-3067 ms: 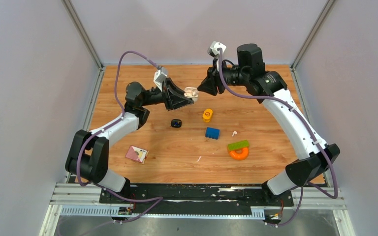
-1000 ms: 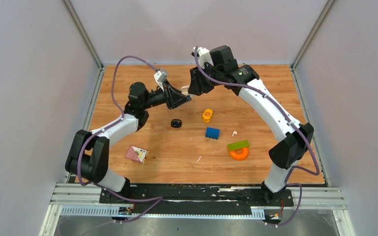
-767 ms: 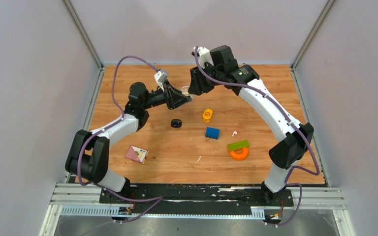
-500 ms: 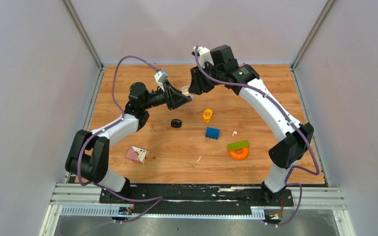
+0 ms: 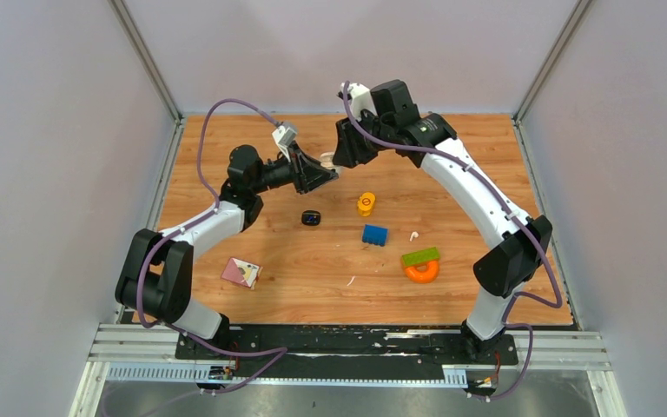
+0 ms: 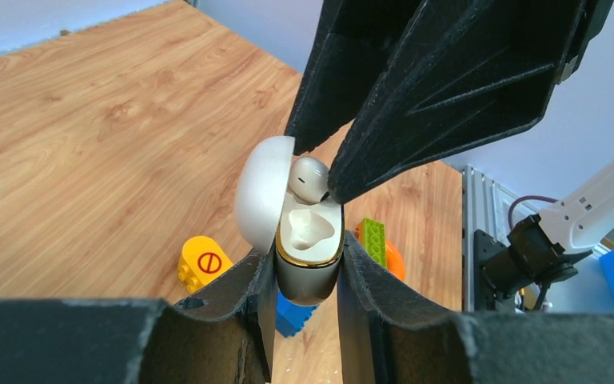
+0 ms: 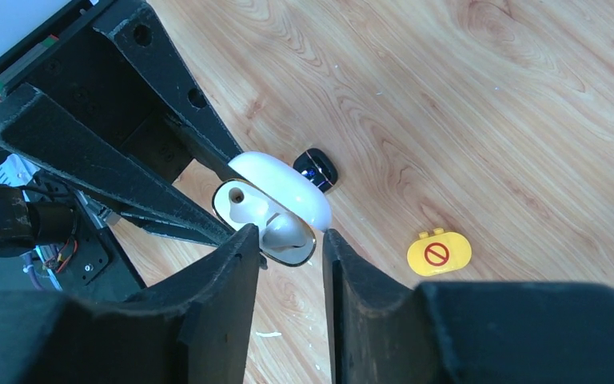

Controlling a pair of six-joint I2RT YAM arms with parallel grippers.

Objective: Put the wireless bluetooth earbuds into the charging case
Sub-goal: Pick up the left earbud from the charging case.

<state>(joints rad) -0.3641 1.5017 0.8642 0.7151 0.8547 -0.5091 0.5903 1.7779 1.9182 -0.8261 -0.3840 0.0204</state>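
My left gripper (image 6: 308, 248) is shut on the white charging case (image 6: 308, 276) and holds it up off the table, lid open to one side. One socket shows empty (image 6: 310, 228). My right gripper (image 7: 288, 236) is closed to a narrow gap round a white earbud (image 6: 310, 178) at the case's other socket; the earbud sits partly in the case (image 7: 284, 188). In the top view both grippers meet at the back centre (image 5: 330, 167). Another white earbud (image 5: 413, 235) lies on the table. A small black case (image 5: 312, 217) lies below the grippers. No black earbuds show.
On the wooden table are a yellow brick (image 5: 366, 203), a blue brick (image 5: 374, 234), a green brick on an orange ring (image 5: 421, 265), a pink card box (image 5: 241, 272) and a small white bit (image 5: 350, 281).
About three seconds ago the right gripper was to the right of the case; it has since moved left and down onto it. Over the last second nothing visibly moves.
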